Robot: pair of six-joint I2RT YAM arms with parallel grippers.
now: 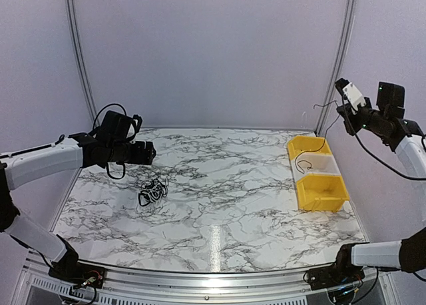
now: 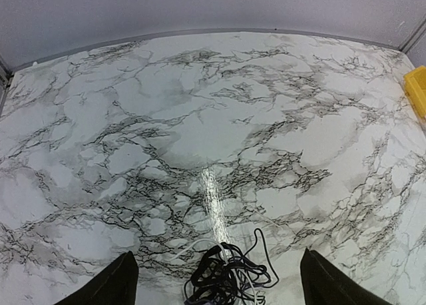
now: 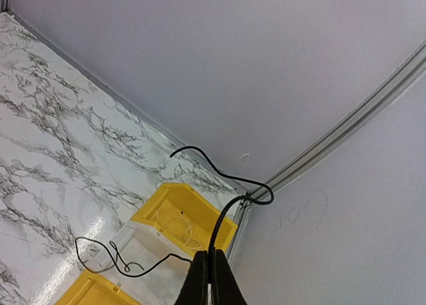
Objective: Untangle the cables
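The cables, a small tangled bundle of black wires with a pale one, lie on the marble table left of centre. In the left wrist view the bundle sits at the bottom edge between my fingers. My left gripper is open and empty, hovering just behind and above the bundle, with its fingertips wide apart. My right gripper is raised high at the back right. It is shut on a single thin black cable, which hangs down into the white bin.
A row of three bins stands at the right edge: a yellow one at the back holding a pale coiled wire, the white one in the middle, and a yellow one nearest. Grey walls close in behind and to the right.
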